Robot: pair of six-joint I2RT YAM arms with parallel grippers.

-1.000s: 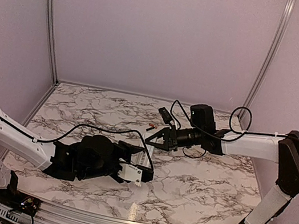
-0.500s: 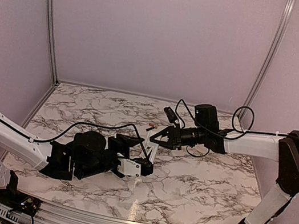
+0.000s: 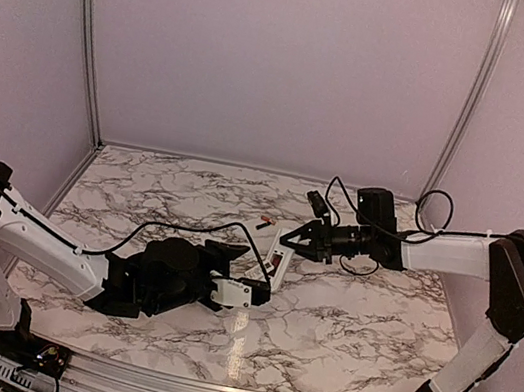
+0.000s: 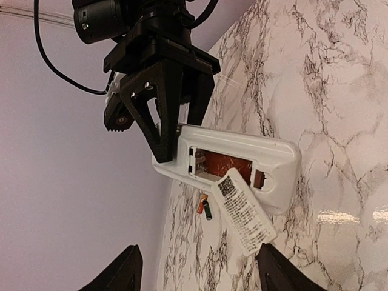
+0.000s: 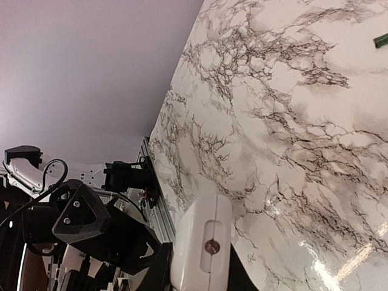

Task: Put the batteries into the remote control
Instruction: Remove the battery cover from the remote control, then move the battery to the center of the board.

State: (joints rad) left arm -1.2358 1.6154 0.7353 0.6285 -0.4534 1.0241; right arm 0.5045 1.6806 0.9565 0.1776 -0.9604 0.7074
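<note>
The white remote control (image 4: 276, 159) lies back up, its recess (image 4: 225, 162) open with red showing inside. My right gripper (image 4: 176, 136) is shut on its far end; the right wrist view shows that end (image 5: 203, 245) between the fingers. From above, the remote (image 3: 277, 257) sits tilted at the right gripper's (image 3: 288, 245) tips. Two batteries (image 4: 204, 207), one red and one dark, lie on the marble beyond it, also seen from above (image 3: 264, 224). A smaller white labelled piece (image 4: 245, 212) rests against the remote. My left gripper (image 4: 203, 274) is open and empty, just short of the remote (image 3: 258, 294).
The marble table (image 3: 351, 324) has purple walls at the back and sides. The left arm's black body (image 5: 91, 224) fills the lower left of the right wrist view. A small green object (image 5: 381, 40) lies at that view's right edge.
My right gripper has stayed shut on the remote's far end and moved right, drawing the remote toward the table's middle right. The left gripper has turned slightly and stayed near the remote.
</note>
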